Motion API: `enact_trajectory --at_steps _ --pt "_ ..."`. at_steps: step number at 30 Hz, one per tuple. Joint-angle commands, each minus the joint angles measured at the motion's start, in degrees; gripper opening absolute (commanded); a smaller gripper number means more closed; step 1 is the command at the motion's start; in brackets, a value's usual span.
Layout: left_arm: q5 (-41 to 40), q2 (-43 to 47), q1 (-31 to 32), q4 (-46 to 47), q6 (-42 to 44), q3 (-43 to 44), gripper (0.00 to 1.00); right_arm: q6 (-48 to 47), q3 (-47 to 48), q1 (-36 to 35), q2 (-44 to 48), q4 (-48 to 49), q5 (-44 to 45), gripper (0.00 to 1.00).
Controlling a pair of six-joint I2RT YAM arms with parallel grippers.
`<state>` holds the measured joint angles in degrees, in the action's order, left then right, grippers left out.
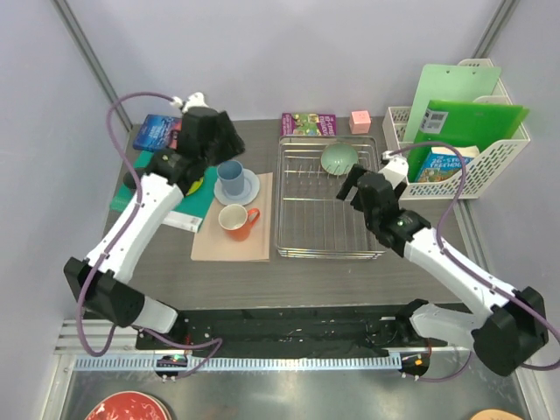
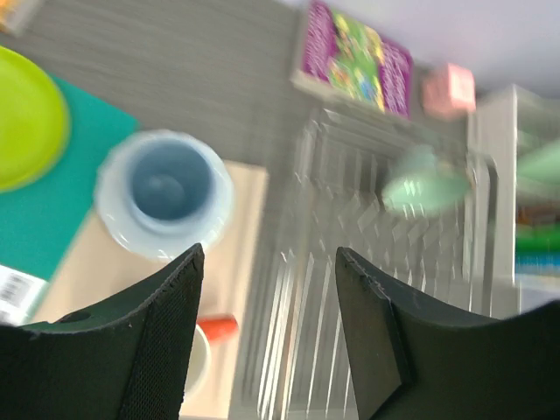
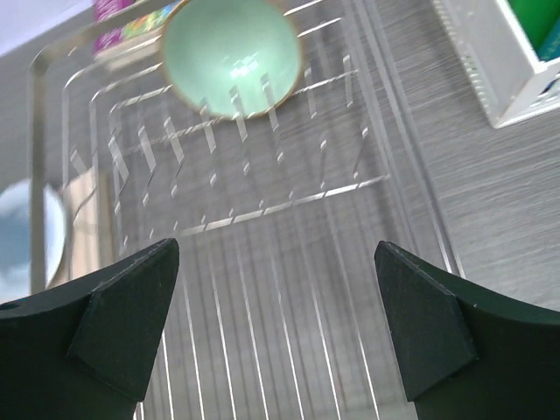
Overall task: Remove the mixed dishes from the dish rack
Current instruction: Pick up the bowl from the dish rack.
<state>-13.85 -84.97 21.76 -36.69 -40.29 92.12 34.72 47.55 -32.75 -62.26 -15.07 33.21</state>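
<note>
Over the silver wire dish rack (image 1: 328,229) | my right gripper (image 3: 276,262) gapes empty; left gripper (image 2: 269,258) open too | risk: shallow pinch drops round sage-green bowl (image 3: 232,57).

A sage-green round bowl (image 3: 232,57) sits at the far end of the silver wire dish rack (image 3: 297,194), its hollow turned toward the camera. The right gripper (image 3: 276,262) hangs over the rack's bare bars, black fingers spread wide. A white slotted plastic basket (image 3: 499,70) stands on the grey table (image 3: 490,219) beyond the rack's right rim.
</note>
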Motion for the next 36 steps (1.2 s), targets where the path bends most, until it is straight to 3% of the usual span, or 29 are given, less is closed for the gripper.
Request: enact_trajectory --at_steps 1,5,8,10,14,17,20,25,36 --pt "-4.08 6.21 9.86 9.78 2.94 -9.31 0.61 2.82 5.95 5.77 -6.54 6.28 -1.93 0.98" --pt "-7.16 10.34 18.91 12.25 2.85 -18.7 0.6 -2.53 13.78 6.12 -16.3 7.95 2.19 0.98" --pt "-6.9 13.42 21.13 13.65 2.68 -23.45 0.59 -6.58 18.89 6.12 -23.16 9.35 3.96 0.98" --pt "-6.28 15.09 21.92 14.1 2.41 -25.22 0.59 -12.46 18.99 6.21 -26.84 14.61 4.23 0.97" --pt "-5.32 19.83 22.19 14.54 2.5 -29.52 0.59 -23.8 14.34 6.3 -29.58 34.25 6.69 0.91" --pt "-5.4 22.73 22.27 14.8 2.24 -32.34 0.59 -30.32 12.13 7.17 -31.08 41.16 6.61 0.88" --pt "-5.23 23.97 22.27 15.5 1.97 -33.93 0.6 -31.3 13.0 8.49 -32.66 40.39 5.64 0.88" --pt "-4.7 23.01 22.27 15.42 1.8 -34.11 0.6 -23.57 15.99 14.11 -34.07 33.18 0.11 0.84" --pt "-2.77 20.46 22.27 15.15 0.04 -34.02 0.59 -23.91 16.35 18.69 -37.67 33.7 -12.64 0.72"
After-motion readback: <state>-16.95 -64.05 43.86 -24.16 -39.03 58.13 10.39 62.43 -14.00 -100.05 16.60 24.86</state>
